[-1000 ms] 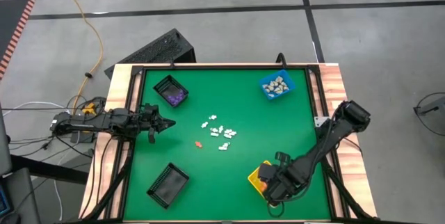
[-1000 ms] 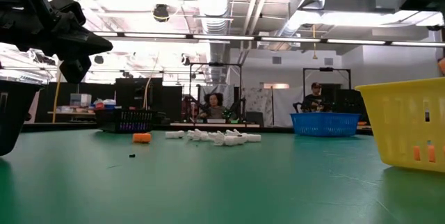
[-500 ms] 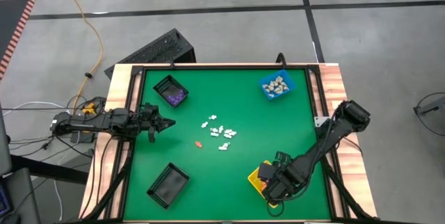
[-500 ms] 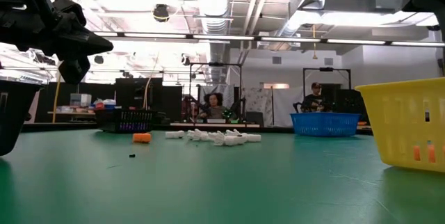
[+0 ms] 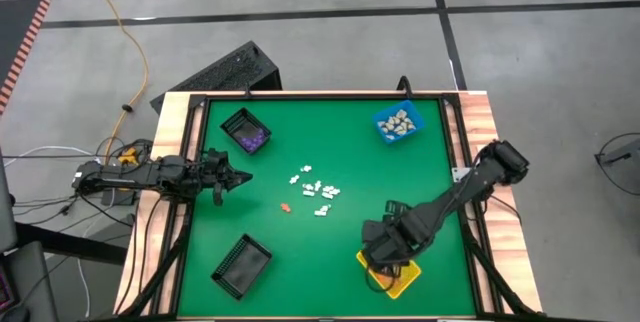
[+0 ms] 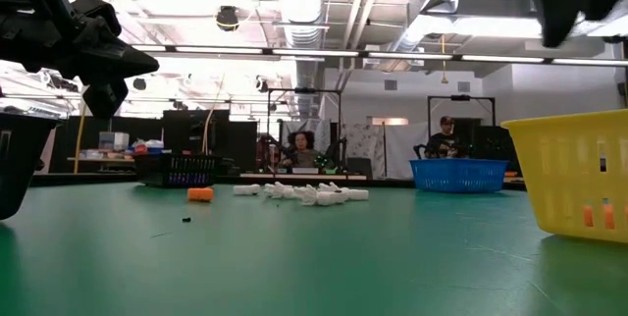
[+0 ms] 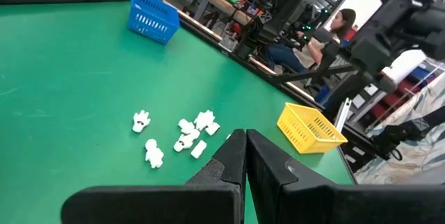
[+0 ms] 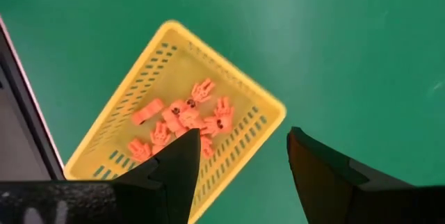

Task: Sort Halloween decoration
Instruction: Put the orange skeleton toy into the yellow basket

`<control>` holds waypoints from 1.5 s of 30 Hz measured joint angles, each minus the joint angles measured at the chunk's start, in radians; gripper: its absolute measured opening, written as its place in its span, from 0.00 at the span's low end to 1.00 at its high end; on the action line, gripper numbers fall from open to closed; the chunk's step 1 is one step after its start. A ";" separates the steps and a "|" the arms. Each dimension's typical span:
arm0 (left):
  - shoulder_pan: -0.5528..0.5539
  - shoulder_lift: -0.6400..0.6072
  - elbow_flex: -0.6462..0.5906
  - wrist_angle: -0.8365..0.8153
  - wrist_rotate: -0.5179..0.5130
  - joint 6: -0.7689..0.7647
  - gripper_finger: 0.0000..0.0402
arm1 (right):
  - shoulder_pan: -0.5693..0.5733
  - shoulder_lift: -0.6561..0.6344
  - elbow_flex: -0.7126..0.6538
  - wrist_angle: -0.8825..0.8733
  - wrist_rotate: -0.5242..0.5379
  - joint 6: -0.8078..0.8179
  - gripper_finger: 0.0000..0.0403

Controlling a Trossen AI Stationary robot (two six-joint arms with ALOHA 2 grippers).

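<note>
The right tool (image 8: 240,158) hangs over the yellow bin (image 8: 149,78) near the counter's front right corner, its two dark fingers (image 8: 182,156) spread wide with nothing between them. Below it, a heap of orange pieces (image 8: 184,121) lies inside that bin. In the high view the right arm reaches in from the right edge, with the tool's dark body above the bin's (image 5: 401,275) inner side. The left tool (image 5: 240,175) waits at the left edge of the green counter (image 5: 320,262), its fingers pressed together and empty, pointing toward the middle. There, a loose cluster of white pieces (image 5: 316,189) sits on the felt, and a single orange piece (image 5: 285,206) lies just beside it on the near left. The blue bin (image 5: 398,123) at the far right corner holds beige pieces (image 5: 399,120). A black bin (image 5: 246,130) at the far left holds purple pieces (image 5: 252,141). A second black bin (image 5: 241,264) stands near the front left.
</note>
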 joint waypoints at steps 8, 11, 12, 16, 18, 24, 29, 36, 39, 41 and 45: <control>0.000 0.000 0.000 0.000 0.000 -0.008 0.00 | -0.044 0.000 0.077 -0.002 0.042 -0.191 0.58; 0.000 0.000 0.000 0.000 0.000 0.016 0.00 | -0.085 0.000 0.078 0.116 0.138 -0.320 0.58; 0.000 0.000 0.000 0.000 0.000 0.024 0.00 | -0.106 0.003 0.078 0.179 0.172 -0.366 0.58; 0.000 0.000 0.000 0.000 -0.008 0.030 0.00 | -0.211 0.013 0.059 0.486 0.205 -0.534 0.57; 0.000 0.000 0.000 0.001 -0.014 0.031 0.00 | -0.265 0.028 0.036 0.661 0.203 -0.584 0.56; 0.000 0.000 0.000 0.002 -0.021 0.034 0.00 | -0.341 0.099 -0.007 0.941 0.165 -0.657 0.54; 0.000 0.013 0.000 0.003 -0.023 0.023 0.00 | -0.332 0.244 -0.011 1.111 0.168 -0.690 0.53; 0.000 0.024 0.000 0.000 0.001 0.013 0.00 | -0.341 0.375 -0.010 1.307 0.294 -0.654 0.52; 0.000 0.027 0.000 0.000 0.003 0.012 0.00 | -0.355 0.405 -0.010 1.326 0.344 -0.658 0.52; 0.000 0.027 0.000 0.000 0.003 0.023 0.00 | -0.366 0.425 -0.010 1.370 0.341 -0.649 0.52; 0.000 0.027 0.000 0.000 0.001 0.026 0.00 | -0.365 0.475 -0.009 1.434 0.350 -0.601 0.52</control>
